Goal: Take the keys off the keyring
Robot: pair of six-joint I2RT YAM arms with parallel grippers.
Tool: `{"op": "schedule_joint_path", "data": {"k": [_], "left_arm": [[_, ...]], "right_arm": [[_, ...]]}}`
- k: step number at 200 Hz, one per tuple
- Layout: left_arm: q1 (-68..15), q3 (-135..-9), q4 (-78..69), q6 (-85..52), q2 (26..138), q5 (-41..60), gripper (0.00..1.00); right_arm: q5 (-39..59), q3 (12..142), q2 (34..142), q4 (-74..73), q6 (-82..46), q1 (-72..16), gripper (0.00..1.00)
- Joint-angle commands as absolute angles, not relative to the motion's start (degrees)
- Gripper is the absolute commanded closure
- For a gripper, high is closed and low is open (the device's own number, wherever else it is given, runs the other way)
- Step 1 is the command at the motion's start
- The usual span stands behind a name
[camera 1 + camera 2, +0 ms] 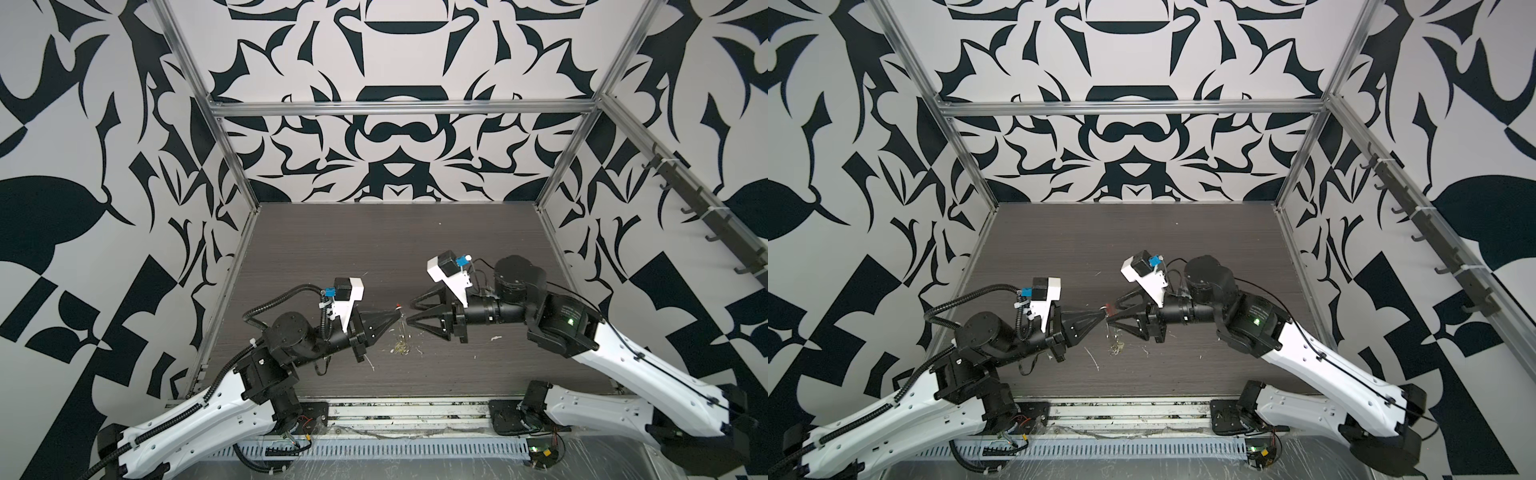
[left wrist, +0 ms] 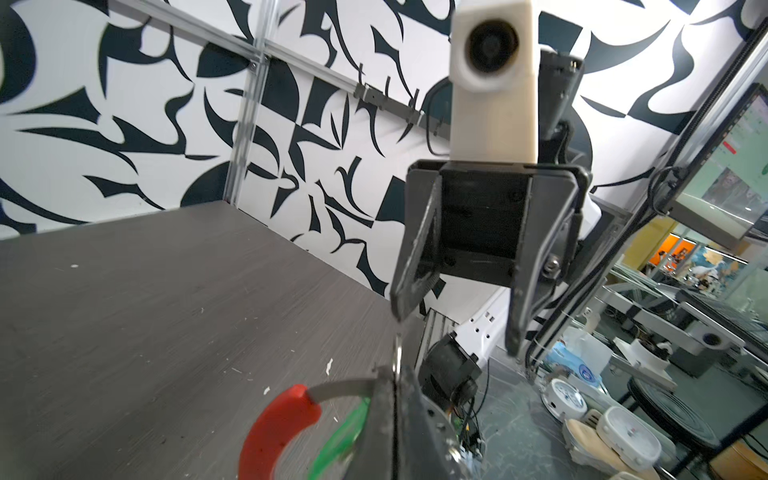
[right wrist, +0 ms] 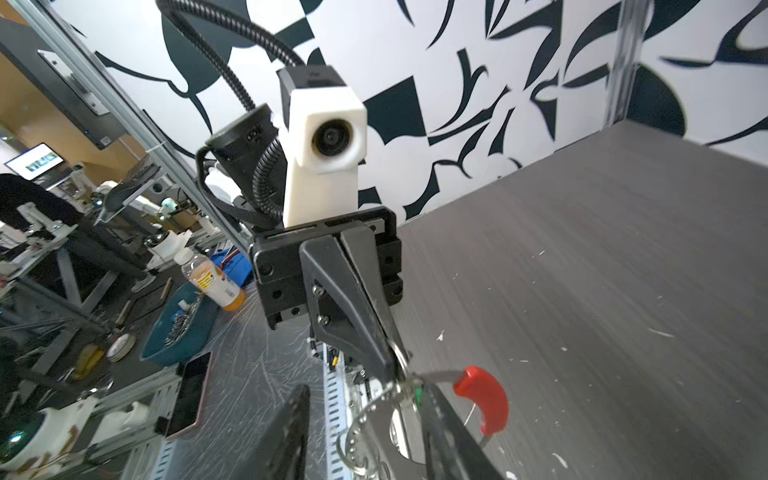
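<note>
My left gripper (image 1: pixel 398 318) is shut on the grey wire of the keyring, right beside its red sleeve (image 2: pixel 278 428). The sleeve also shows in the right wrist view (image 3: pixel 484 399) and as a red speck in both top views (image 1: pixel 1109 308). A green tag (image 2: pixel 340 440) hangs close under the left jaws. My right gripper (image 1: pixel 410 314) faces the left one tip to tip, open. A beaded chain and a small split ring (image 3: pixel 365 415) lie between its fingers (image 3: pixel 449 436). A small cluster of keys (image 1: pixel 401 348) shows below the tips; whether it hangs or lies on the table I cannot tell.
White flecks of debris (image 1: pixel 495 338) are scattered over the dark wood-grain table (image 1: pixel 374 249). Aluminium frame posts (image 1: pixel 232 166) and patterned walls close in the sides and back. A rail of hooks (image 1: pixel 702 216) runs along the right wall.
</note>
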State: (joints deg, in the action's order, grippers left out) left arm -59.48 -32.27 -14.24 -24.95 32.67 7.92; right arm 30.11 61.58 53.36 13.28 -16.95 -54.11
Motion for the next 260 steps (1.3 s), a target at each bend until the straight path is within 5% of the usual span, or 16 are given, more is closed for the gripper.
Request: {"op": "schedule_joint_path", "data": {"k": [1, 66, 151, 199, 227, 260], "left_arm": [[-59.5, -30.2, -25.6, -26.3, 30.8, 3.2, 1.00], [-59.5, -27.9, -32.9, -27.4, 32.1, 1.8, 1.00], [-59.4, -27.7, -33.1, -27.9, 32.2, 1.4, 1.00], [-59.4, -28.3, -30.9, -28.6, 31.9, 1.7, 1.00], [-59.5, -29.3, -23.8, -28.1, 28.7, 1.3, 0.60], [-59.5, -32.4, -12.2, -25.2, 25.0, 2.3, 0.55]], "right_arm": [[23.8, 56.0, 49.6, -4.6, -23.7, -54.3, 0.53], [26.7, 53.6, 55.6, -17.1, -30.3, -54.4, 0.56], [30.1, 54.7, 58.9, -20.9, -32.0, -54.7, 0.79], [30.0, 55.3, 58.5, -18.5, -31.9, -54.8, 1.00], [28.2, 58.7, 55.6, -5.7, -26.8, -54.8, 1.00], [29.0, 67.3, 55.5, 15.0, -18.6, -54.7, 1.00]]}}
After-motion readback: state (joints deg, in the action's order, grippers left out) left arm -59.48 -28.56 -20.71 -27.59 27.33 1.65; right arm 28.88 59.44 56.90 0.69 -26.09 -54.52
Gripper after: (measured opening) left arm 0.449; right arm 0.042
